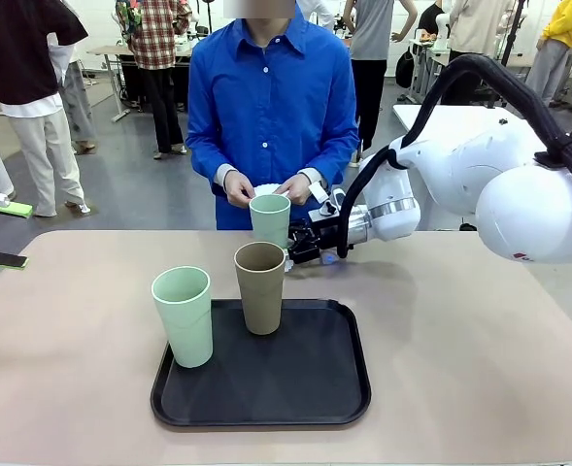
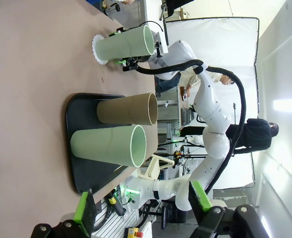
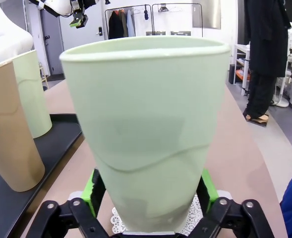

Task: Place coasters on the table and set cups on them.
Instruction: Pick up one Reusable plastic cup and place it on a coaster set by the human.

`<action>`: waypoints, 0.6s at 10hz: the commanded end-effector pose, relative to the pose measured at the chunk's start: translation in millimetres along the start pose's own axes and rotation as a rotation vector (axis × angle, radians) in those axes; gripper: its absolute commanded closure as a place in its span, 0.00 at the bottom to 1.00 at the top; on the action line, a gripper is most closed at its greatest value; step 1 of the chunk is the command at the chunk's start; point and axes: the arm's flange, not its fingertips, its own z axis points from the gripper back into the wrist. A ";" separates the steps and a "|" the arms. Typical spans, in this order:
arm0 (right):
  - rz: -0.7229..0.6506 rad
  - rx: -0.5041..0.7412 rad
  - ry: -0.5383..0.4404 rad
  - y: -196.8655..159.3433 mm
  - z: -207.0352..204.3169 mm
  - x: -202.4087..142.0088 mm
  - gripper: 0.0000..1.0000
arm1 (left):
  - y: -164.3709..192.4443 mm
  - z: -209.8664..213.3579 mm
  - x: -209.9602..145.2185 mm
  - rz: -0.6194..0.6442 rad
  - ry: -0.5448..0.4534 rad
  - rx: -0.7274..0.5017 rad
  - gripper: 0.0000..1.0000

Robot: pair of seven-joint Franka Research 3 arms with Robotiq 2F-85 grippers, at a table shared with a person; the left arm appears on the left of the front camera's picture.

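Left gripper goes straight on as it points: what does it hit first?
Probably the mint cup on the black tray, nearest ahead of the left gripper; the brown cup stands just beyond it. Depth unclear.

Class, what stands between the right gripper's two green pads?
A tall pale mint green matte tumbler, standing on a white lacy round coaster; the right wrist view shows it.

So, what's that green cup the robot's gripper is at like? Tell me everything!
The cup is pale mint green, tall, wider at the top than the bottom, with no handle and a dull, plastic-like look. It stands upright on a white lacy coaster on the beige table, just beyond the black tray. The right gripper has its green pads on either side of the cup's lower part; whether they press it, I can't tell.
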 end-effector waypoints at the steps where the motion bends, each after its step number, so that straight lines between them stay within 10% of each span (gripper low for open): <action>1: 0.004 0.019 0.006 -6.7 1.8 -1.3 0.00 | -0.2 0.9 0.5 -0.008 -0.005 -0.014 0.00; 6: -0.021 0.034 -0.014 -7.9 4.1 0.1 0.00 | -0.2 0.9 0.5 -0.008 -0.005 -0.014 0.00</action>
